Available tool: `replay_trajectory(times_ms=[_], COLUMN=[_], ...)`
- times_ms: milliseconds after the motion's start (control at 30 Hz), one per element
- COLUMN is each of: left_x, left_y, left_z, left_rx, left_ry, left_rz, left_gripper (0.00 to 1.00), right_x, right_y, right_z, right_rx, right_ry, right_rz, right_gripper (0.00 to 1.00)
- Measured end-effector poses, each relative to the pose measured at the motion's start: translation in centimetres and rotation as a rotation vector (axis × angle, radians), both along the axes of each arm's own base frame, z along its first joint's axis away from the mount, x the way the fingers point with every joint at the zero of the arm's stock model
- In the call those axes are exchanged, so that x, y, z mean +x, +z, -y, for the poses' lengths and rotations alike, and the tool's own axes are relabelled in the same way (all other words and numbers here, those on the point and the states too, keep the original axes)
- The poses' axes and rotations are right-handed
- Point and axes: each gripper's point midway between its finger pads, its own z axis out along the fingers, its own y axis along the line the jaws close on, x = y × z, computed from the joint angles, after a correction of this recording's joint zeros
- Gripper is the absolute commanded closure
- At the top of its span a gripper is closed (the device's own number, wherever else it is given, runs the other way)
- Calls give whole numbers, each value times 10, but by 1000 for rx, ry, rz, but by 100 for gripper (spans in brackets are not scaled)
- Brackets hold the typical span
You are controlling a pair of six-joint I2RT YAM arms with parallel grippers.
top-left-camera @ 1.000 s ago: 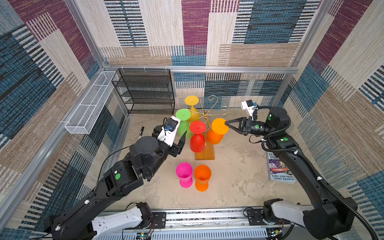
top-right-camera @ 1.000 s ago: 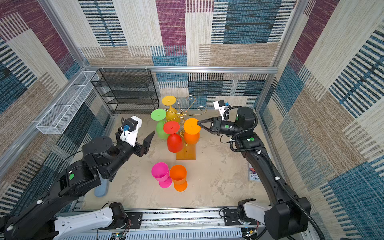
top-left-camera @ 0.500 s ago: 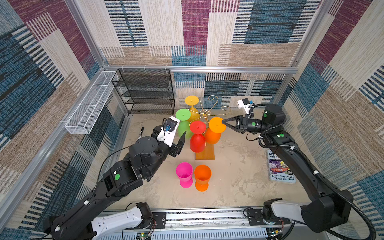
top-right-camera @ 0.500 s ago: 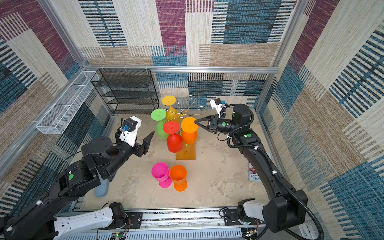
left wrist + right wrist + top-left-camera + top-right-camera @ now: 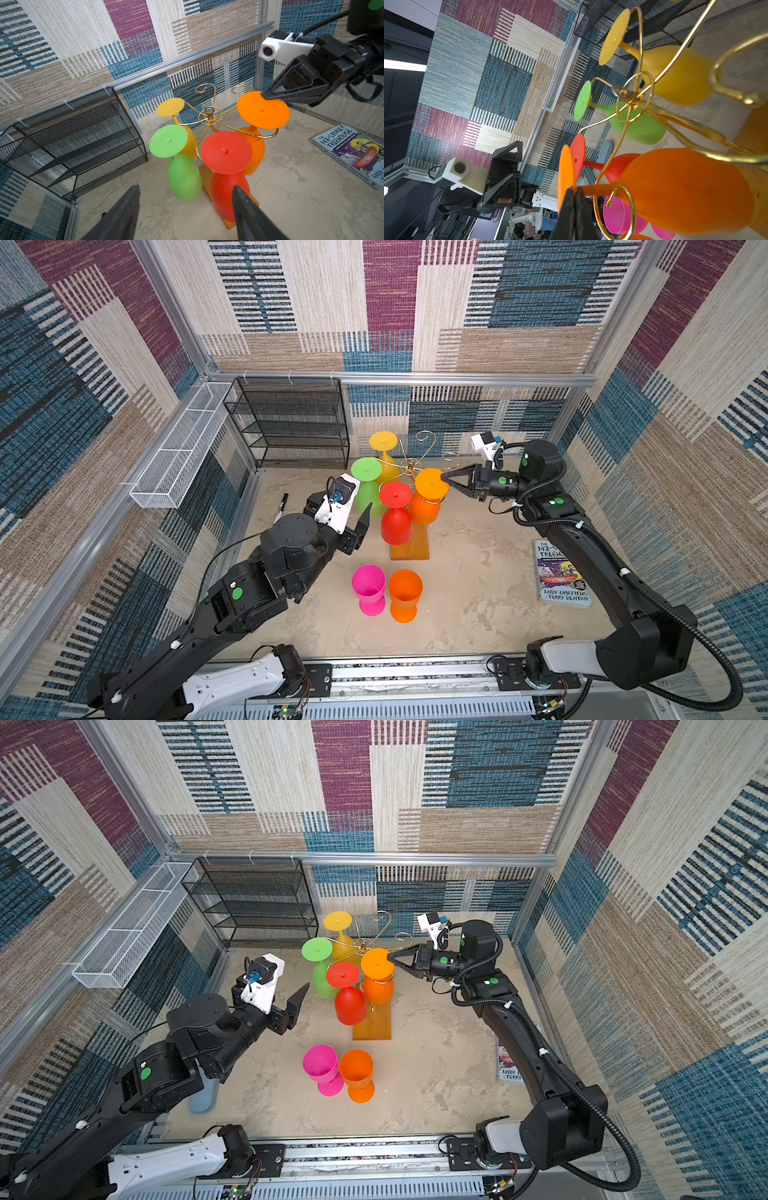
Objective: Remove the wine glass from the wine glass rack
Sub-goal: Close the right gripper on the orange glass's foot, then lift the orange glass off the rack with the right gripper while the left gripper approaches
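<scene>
right claw (image 5: pixel 444 480) edged inward — pinching hung orange glass (image 5: pixel 424 509), four racked, two standing

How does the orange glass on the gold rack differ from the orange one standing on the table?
The hanging orange glass is upside down, foot up, on the rack; the standing orange glass is upright on the table, mouth up. The right gripper is shut on the hanging one's foot rim; no gripper holds the standing one. Same colour and shape.
</scene>
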Motion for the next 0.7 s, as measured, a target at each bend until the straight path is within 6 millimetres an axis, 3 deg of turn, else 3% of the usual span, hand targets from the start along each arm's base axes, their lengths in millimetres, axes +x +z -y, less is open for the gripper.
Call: replay_trajectory(times_ms=[700], left_x=[3], left_y=[-7], left_z=[-3], left_rx=[7], left_ry=[5], left_rz=[-10], left_gripper=[28], right_x=[21], right_y=[-7], right_z=[4], right_rx=[-29], right_ry=[-93], right_rz=[-85], right_gripper=[100])
